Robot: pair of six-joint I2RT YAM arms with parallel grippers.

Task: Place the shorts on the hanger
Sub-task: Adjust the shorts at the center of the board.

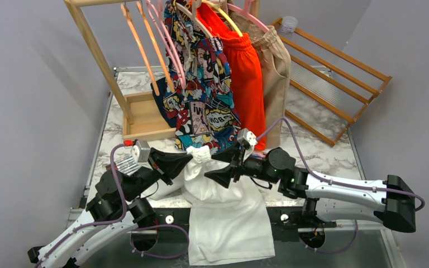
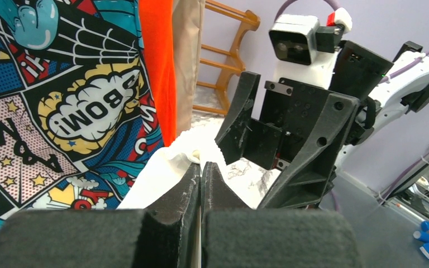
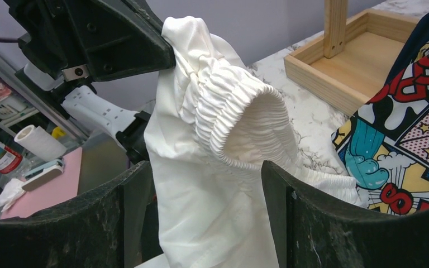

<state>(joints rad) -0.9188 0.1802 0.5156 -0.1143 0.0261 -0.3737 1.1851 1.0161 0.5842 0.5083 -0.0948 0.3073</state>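
Note:
The white shorts (image 1: 229,215) hang by their gathered waistband from my left gripper (image 1: 189,156), which is shut on the waistband edge; the legs drape over the table's near edge. In the left wrist view the left gripper (image 2: 201,167) pinches white fabric (image 2: 165,167). My right gripper (image 1: 223,167) is open around the shorts. In the right wrist view its fingers (image 3: 128,218) straddle the hanging shorts (image 3: 218,139) below the waistband. An empty light-pink hanger (image 1: 170,53) hangs on the rack behind, above the grippers.
A wooden rack (image 1: 92,42) holds orange hangers (image 1: 141,47), comic-print shorts (image 1: 204,89), orange-red shorts (image 1: 246,72) and beige shorts (image 1: 276,67). Its wooden tray base (image 1: 142,120) sits at back left. A wooden slatted frame (image 1: 335,84) leans at back right.

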